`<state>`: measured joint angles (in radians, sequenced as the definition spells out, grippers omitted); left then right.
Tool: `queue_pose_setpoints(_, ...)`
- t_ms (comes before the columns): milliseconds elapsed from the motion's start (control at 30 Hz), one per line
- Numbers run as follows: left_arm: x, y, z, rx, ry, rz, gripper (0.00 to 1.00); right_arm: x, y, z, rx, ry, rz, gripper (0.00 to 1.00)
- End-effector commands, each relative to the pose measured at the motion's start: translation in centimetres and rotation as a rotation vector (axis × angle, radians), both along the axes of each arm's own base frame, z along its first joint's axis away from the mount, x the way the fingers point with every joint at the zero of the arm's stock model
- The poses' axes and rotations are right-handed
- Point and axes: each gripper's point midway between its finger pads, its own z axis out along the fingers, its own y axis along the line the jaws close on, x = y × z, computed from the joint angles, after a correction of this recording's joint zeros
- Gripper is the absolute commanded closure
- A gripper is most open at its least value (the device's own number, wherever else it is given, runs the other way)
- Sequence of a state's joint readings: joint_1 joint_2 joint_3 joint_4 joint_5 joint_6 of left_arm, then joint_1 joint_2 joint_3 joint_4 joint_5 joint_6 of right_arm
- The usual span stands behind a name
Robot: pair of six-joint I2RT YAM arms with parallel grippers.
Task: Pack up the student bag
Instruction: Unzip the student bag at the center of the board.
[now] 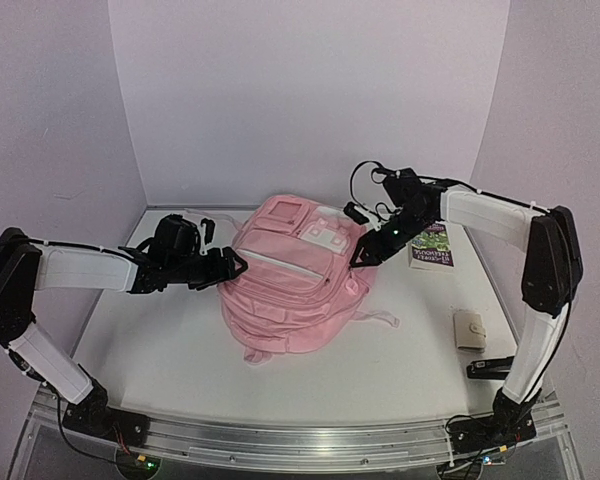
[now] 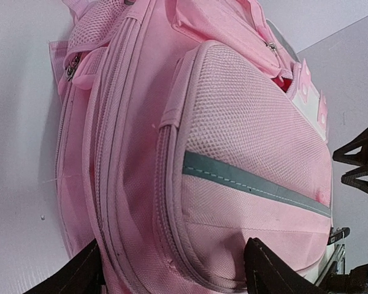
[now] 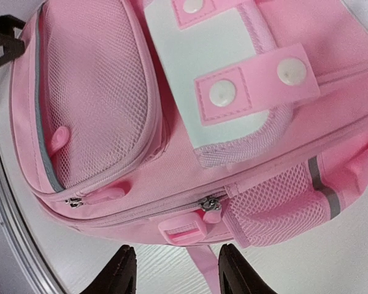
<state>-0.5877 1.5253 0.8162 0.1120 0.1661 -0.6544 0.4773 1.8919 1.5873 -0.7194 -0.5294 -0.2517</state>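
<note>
The student bag (image 1: 290,295), a big pink backpack, lies face up in the middle of the white table. My left gripper (image 1: 235,265) is at its left side. In the left wrist view the left gripper (image 2: 172,272) stands open, its fingers straddling the bag (image 2: 233,141) at the front pocket's seam. My right gripper (image 1: 365,250) is at the bag's right side, below the white patch (image 1: 330,238). The right gripper (image 3: 179,269) is open just short of a zip pull (image 3: 210,211) and a pink buckle (image 3: 183,228). A pale strap (image 3: 202,257) lies between its fingers.
A book (image 1: 432,246) with a green and purple cover lies right of the bag, near the back wall. A small beige wallet (image 1: 469,328) and a black item (image 1: 490,368) lie by the right arm's base. White walls close in the table on three sides.
</note>
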Motion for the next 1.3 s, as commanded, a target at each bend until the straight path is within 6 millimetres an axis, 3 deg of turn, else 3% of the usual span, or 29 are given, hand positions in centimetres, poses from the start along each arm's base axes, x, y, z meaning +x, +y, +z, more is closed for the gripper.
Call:
queue_pose_setpoints(0, 0.0, -1.4, 2.3, -0.053, -0.049, -0.051, 0.25, 0.5, 0.2, -1.0, -0.051, -0.061, 0.109, 0.57)
queue_pose_setpoints(433, -0.1, -1.6, 1.6, -0.068, -0.036, -0.055, 0.25, 1.2, 0.7, -4.4, -0.074, -0.013, 0.141, 0.64)
queue_pose_setpoints(533, -0.1, -1.7, 1.3, -0.072, -0.03, -0.058, 0.26, 1.4, 0.8, -4.6, -0.072, -0.01, 0.143, 0.7)
queue_pose_setpoints(767, -0.8, -2.2, 1.3, -0.084, -0.035, -0.085, 0.27, 1.1, 0.6, -3.0, -0.062, -0.038, 0.135, 1.0)
queue_pose_setpoints(900, -2.1, -2.3, 2.1, -0.052, -0.082, -0.116, 0.22, 0.3, 0.2, -1.4, -0.054, -0.059, 0.125, 1.0)
queue_pose_setpoints(1067, -4.4, -1.4, 2.4, 0.03, -0.108, -0.145, 0.19, -0.6, -0.3, -0.7, -0.047, -0.044, 0.102, 1.0)
queue_pose_setpoints(1267, -7.0, 0.3, 0.8, 0.035, -0.048, -0.109, 0.17, -0.6, -0.4, -1.1, -0.059, -0.007, 0.073, 1.0)
